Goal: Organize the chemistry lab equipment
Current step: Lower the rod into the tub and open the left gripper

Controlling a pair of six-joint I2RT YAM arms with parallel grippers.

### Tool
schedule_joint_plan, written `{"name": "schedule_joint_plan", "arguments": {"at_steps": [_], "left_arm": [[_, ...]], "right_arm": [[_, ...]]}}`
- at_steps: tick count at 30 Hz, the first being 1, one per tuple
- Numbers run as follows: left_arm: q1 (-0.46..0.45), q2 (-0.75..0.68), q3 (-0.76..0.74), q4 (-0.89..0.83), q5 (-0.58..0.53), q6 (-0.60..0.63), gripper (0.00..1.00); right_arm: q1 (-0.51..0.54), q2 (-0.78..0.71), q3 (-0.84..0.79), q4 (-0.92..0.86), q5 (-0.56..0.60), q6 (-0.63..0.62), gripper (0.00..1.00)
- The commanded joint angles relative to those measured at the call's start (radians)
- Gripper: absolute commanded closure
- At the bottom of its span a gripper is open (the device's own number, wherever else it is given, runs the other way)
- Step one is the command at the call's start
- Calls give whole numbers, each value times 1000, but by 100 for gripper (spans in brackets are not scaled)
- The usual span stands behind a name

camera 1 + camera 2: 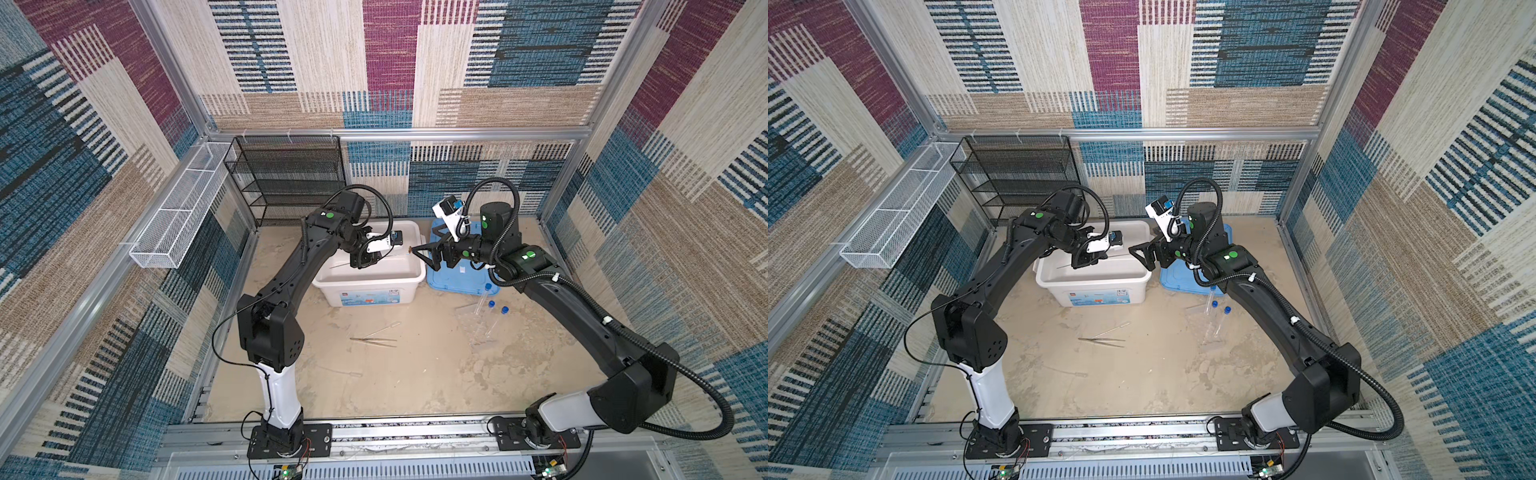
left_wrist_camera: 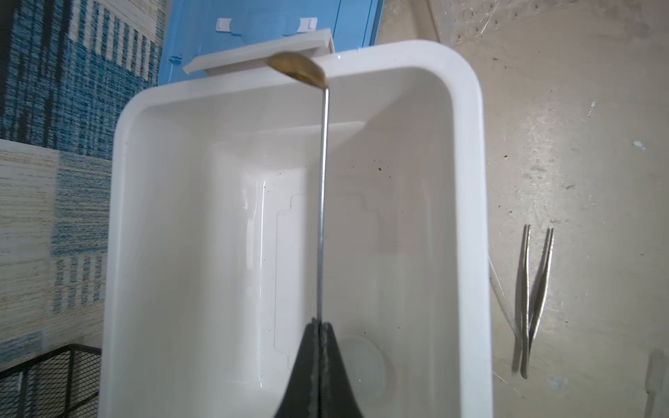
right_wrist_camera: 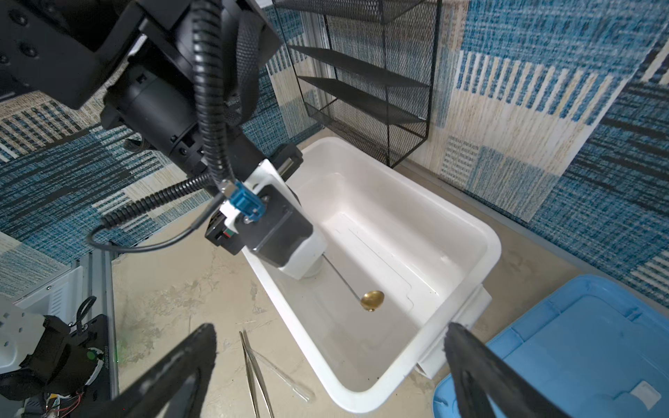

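Rod (image 2: pixel 322 217) with a brassy spoon tip (image 2: pixel 297 68) sits clamped in the left gripper (image 2: pixel 320 325) above the white tub (image 2: pixel 470 181), whose label (image 1: pixel 368 298) is unreadable, while the right gripper (image 3: pixel 327 330) gapes wide near the tip.

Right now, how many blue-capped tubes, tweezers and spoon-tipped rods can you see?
Blue-capped tubes: 3
Metal tweezers: 1
Spoon-tipped rod: 1, held in the left gripper over the white tub
Total: 5

Twin high top views, close wrist views, white tub (image 1: pixel 357 293) common to all.
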Motion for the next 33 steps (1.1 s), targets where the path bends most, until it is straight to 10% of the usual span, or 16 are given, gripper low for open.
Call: {"name": "schedule_joint_plan", "arguments": {"at_steps": [1,33], "left_arm": [[1,42,23,-46,1,18,100],[19,321,33,-88,4,18,100]], "right_arm": [[1,26,22,-5,7,-12,1],[23,158,63,-42,-2,-24,1]]}}
